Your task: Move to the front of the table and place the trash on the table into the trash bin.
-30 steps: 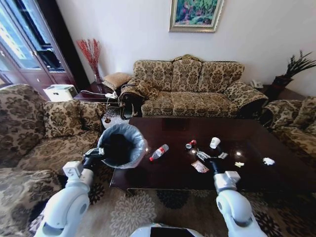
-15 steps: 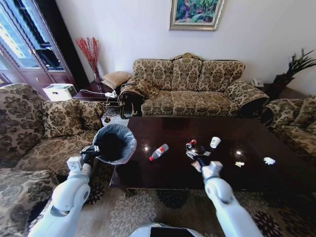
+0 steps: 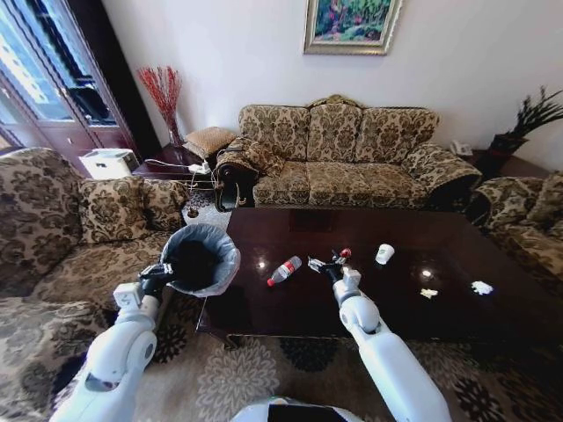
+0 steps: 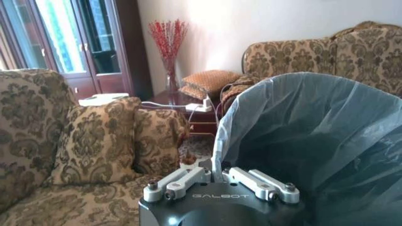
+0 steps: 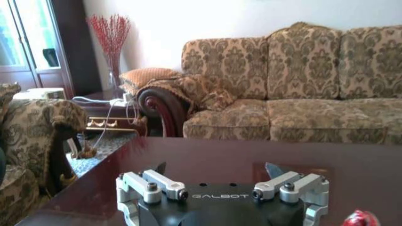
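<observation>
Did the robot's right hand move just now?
Yes. The right gripper has swung left across the table, away from the paper cup, and is now near the bottle.

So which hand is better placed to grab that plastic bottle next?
The right hand, probably: it hovers over the table, close beside the bottle. The left hand is occupied, clamped on the rim of the trash bin off the table's end.
</observation>
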